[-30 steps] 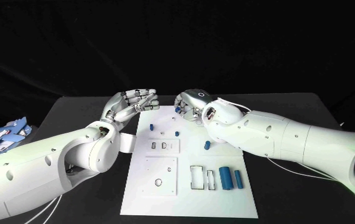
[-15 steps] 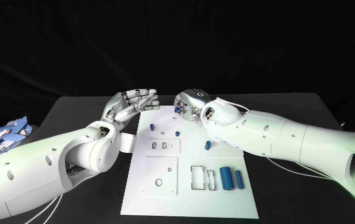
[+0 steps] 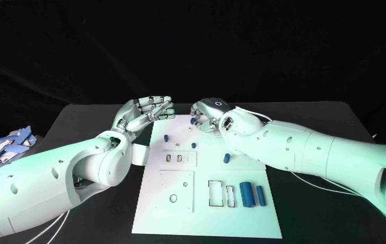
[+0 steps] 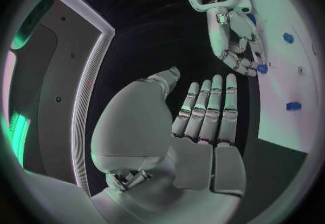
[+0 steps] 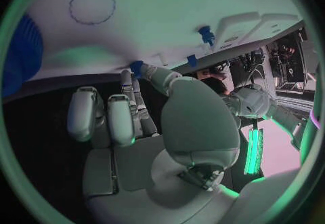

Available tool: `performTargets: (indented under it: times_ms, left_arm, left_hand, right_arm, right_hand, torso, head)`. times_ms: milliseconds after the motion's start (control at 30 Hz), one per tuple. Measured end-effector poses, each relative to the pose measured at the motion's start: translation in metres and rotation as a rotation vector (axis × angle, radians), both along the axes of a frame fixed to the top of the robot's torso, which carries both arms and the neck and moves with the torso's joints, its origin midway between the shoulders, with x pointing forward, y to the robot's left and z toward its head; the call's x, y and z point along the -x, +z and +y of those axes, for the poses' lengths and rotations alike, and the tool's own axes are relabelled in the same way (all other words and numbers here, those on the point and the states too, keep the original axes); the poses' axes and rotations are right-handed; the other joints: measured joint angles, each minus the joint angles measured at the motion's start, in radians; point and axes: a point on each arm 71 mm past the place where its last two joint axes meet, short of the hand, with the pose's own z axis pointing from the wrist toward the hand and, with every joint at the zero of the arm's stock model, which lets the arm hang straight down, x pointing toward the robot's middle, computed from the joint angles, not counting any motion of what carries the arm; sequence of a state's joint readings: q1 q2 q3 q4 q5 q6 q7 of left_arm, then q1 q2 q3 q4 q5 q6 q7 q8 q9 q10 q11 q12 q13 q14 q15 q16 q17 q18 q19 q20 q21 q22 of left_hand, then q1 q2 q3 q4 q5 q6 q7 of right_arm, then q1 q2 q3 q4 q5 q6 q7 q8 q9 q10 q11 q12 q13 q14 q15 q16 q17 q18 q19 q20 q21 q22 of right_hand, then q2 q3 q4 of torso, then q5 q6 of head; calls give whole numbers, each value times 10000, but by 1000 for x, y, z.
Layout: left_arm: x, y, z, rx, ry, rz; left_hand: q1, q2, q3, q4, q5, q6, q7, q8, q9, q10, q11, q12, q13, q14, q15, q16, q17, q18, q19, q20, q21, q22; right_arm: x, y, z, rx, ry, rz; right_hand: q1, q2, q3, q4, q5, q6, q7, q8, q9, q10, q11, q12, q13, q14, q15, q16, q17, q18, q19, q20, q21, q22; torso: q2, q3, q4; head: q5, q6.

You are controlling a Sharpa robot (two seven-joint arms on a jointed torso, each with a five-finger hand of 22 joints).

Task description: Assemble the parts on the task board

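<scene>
The task board [image 3: 205, 194] is lying in the middle of the black table [image 3: 322, 115], and most of the work appears to be waiting. Two blue cylinders [image 3: 247, 194] are lying loose by the empty rectangular slots near the board's near-right part, another blue piece [image 3: 226, 157] is lying mid-board, and two small blue pegs [image 3: 165, 138] are standing near the far end. At the far edge the right hand [image 3: 211, 115] is opening around a small blue part [image 4: 262, 69] at its fingertips, apparently letting it go on the board. The left hand [image 3: 147, 113] is hovering just beside the board's far-left corner, fingers curled in and holding nothing. Judging by the open slots and loose pieces, the assembly is at an early stage. No brand, label or readable writing is showing.
</scene>
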State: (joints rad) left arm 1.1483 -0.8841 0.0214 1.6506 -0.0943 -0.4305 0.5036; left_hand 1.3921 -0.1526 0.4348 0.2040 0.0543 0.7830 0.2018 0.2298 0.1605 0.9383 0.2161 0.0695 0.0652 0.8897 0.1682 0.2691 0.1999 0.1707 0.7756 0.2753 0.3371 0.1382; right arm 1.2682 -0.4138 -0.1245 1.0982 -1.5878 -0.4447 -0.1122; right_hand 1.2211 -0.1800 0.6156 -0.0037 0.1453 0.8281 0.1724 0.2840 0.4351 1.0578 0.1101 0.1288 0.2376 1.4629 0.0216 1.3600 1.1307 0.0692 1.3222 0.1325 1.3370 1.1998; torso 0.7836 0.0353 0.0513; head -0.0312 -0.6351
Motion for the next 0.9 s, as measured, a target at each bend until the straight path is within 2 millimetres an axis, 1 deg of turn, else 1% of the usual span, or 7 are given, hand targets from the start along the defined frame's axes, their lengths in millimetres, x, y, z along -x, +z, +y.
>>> performTargets:
  times_ms: [233, 367, 433, 500, 600, 733, 900]
  left_arm:
    - [-1, 0, 1, -10, 16, 3]
    - [-1, 0, 5, -38, 74, 9]
    - [-2, -1, 7, -56, 113, 10]
    - [-2, -1, 9, -66, 135, 12]
    - [-2, -1, 11, -75, 148, 14]
    - [-2, -1, 13, -82, 155, 16]
    - [-2, -1, 14, -74, 130, 15]
  left_hand:
    - [0, 0, 0, 0, 0, 0, 0, 0, 0, 0, 0, 0, 0, 0, 0, 0, -1, 0, 0, 0, 0, 0]
    - [0, 0, -1, 0, 0, 0, 0, -40, 0, 0, 0, 0, 0, 0, 0, 0, -1, -3, 0, 0, 0, 0]
    - [0, 0, -1, 0, 0, 0, 0, -40, 1, 0, 0, 0, 0, 0, 0, 0, 1, -2, 0, 0, 0, 0]
    - [0, 0, -1, 0, 0, 0, 0, -40, 1, 0, 0, 0, 0, 0, 0, 0, 9, -2, 0, 0, 0, 0]
    - [0, 0, -1, 1, 0, 1, 0, -40, 1, 0, 0, 0, 0, 0, 0, 0, 8, -2, 0, 0, 0, 0]
    - [0, 0, -1, 1, 0, 0, 0, -39, 1, 0, 0, 0, 0, 0, 0, 0, 8, -3, 0, 0, 0, 0]
    - [0, 0, 27, -28, 0, 1, 0, -39, 2, 0, 0, 0, 0, 0, 0, 0, 19, -2, 0, 0, 0, 1]
  right_arm:
    - [9, 2, -16, -91, 34, 42]
    - [18, 12, -38, -393, -37, 8]
    - [21, 21, -54, -626, -215, -14]
    - [23, 29, -70, -887, -457, 57]
    - [24, 39, -96, -1354, -971, 346]
    - [24, 43, -119, -1783, -1505, 924]
    - [22, 39, -131, -1939, -1877, 1659]
  right_hand:
    - [29, -99, -64, 4, 96, 33, -2, -59, 24, -73, 23, 71, -12, 35, 34, -25, -105, -1, -30, 1, -32, -74]
    - [70, -103, -115, -30, 309, 308, -92, -59, 117, 615, -137, 627, 166, 33, 23, 14, 24, 1, 93, -70, 50, 199]
    - [123, -140, -326, -25, 406, 417, -162, -59, 160, 1179, -284, 1129, 434, 23, -138, 119, 161, 2, 200, -178, 153, 342]
    - [-79, -417, -905, 99, 817, 403, -167, -59, 264, 1454, -375, 2028, 1128, 38, -185, 177, 250, 2, 269, -247, 162, 446]
    - [-85, -483, -1591, 334, 950, 52, -173, 101, 551, 908, -417, 3715, 2629, 36, -262, 283, 347, 1, 338, -317, 185, 591]
    - [-85, -483, -1855, 524, 1669, -355, -154, 428, 919, 131, -396, 5858, 4436, 36, -261, 671, 980, 0, 548, -286, 357, 917]
    - [-8, -506, -2035, 704, 1322, -760, -66, 562, 1115, -55, -311, 7525, 5838, 35, -259, 1023, 1661, 1, 584, -250, 427, 1077]
  torso:
    - [-9, 12, -17]
    - [-19, 19, -34]
    - [-29, 19, -54]
    - [-40, 19, -80]
    - [-64, 14, -136]
    - [-102, 13, -209]
    - [-128, 18, -264]
  head:
    - [8, -2]
    - [-1, 12]
    - [-1, 37]
    - [-2, 56]
    - [8, 84]
    - [-7, 103]
    - [-72, 84]
